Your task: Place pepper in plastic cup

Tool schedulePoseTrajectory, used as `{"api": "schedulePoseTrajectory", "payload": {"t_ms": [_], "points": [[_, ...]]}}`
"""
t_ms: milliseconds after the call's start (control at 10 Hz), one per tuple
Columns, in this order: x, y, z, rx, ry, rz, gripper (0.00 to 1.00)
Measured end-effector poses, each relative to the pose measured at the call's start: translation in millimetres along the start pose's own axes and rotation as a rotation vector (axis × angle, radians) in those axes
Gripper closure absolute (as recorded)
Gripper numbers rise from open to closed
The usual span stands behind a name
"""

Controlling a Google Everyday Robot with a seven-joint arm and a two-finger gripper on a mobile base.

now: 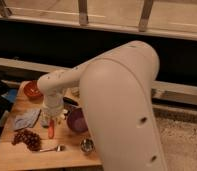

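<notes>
The red-orange pepper (51,131) shows against the wooden table (12,155), pointing toward the front edge. My gripper (53,118) hangs at the end of the big white arm (117,100), right at the pepper's far end; I cannot tell whether it touches the pepper. A small light-blue shape (43,120) shows at the gripper's left side. It looks like the plastic cup, but it is mostly hidden.
A purple bowl (77,120) stands right of the gripper, with a small metal cup (87,145) in front of it. A dark grape bunch (27,139), a spoon (54,148), a grey-blue cloth (25,119) and an orange bowl (32,90) lie to the left.
</notes>
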State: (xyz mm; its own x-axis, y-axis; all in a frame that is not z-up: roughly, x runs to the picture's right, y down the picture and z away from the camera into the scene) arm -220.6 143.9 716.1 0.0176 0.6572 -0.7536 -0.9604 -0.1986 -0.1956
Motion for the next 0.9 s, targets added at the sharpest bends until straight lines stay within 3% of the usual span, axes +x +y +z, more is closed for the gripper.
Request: {"api": "schedulePoseTrajectory", "payload": {"t_ms": [300, 500, 900], "points": [[-11, 14, -66, -0.087, -0.103, -0.02, 1.0], [-41, -5, -103, -0.121, -0.165, 0.017, 1.0], [-92, -74, -125, -0.135, -0.222, 0.133, 1.0]]}}
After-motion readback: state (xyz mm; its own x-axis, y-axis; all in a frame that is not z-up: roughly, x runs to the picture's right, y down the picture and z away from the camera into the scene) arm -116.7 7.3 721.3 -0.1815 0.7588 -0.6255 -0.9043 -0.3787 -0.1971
